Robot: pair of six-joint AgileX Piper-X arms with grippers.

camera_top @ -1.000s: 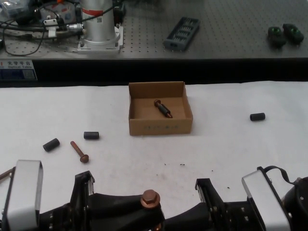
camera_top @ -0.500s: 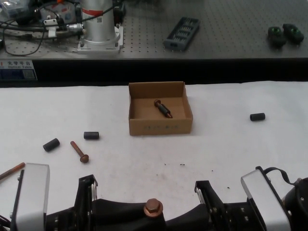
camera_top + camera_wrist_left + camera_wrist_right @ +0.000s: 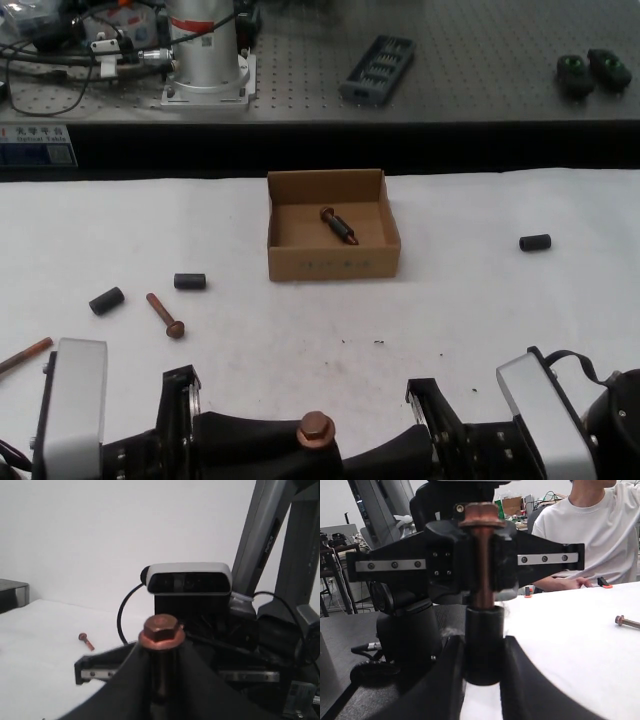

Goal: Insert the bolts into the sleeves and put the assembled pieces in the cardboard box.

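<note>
My left gripper is shut on a copper bolt with its hex head up. My right gripper is shut on a black sleeve, and the bolt's shaft stands upright with its lower end in the sleeve's top. In the high view the bolt head shows between the two arms at the near edge. The cardboard box sits at mid-table with one assembled piece inside.
Two loose sleeves and a loose bolt lie left of the box. Another bolt lies at the far left edge. One sleeve lies to the right. White cloth covers the bench.
The bolt head has dropped lower between the two grippers, and the left arm's wrist has shifted right. Things on the table have not moved.
</note>
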